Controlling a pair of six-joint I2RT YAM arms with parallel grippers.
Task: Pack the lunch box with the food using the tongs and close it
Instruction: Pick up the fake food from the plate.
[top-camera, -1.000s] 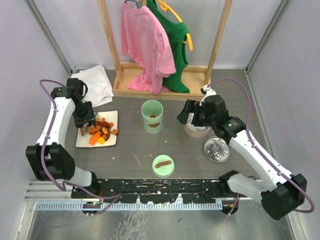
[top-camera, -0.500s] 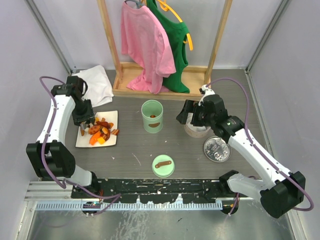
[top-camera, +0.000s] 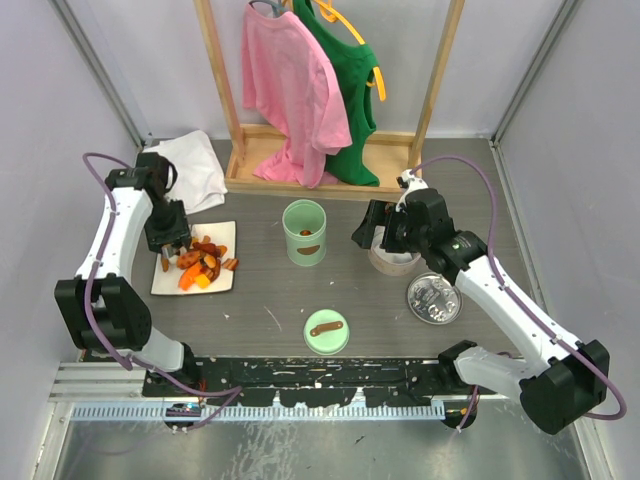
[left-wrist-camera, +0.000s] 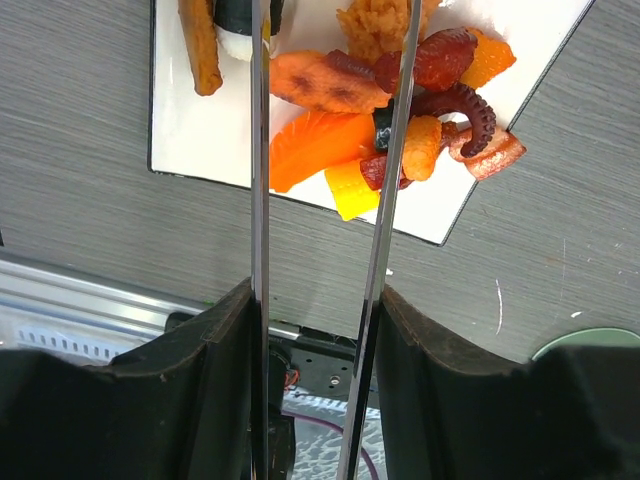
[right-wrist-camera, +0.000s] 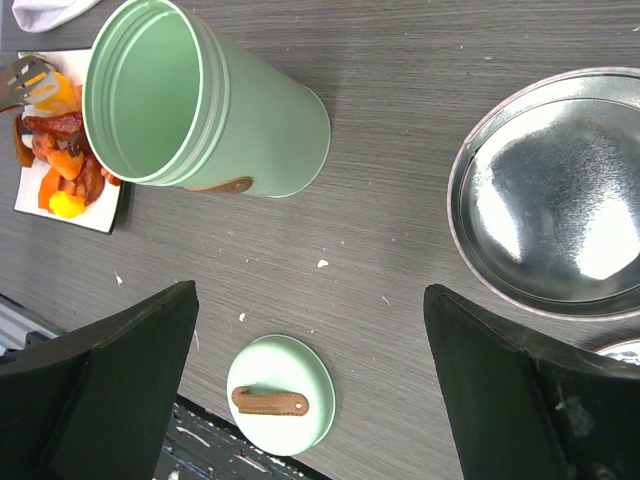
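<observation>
Grey desk (top-camera: 380, 300): the left end effector (left-wrist-camera: 312, 292) grips the tongs (left-wrist-camera: 258, 150), tips over the food (left-wrist-camera: 340, 85) heaped on a white plate (left-wrist-camera: 200, 140). The right end effector (right-wrist-camera: 308, 293) gapes wide, empty, near the open green lunch box (right-wrist-camera: 250, 120).

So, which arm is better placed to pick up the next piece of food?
Left. The left gripper holds the tongs over the food; the right gripper is open and empty, away from the plate.
</observation>
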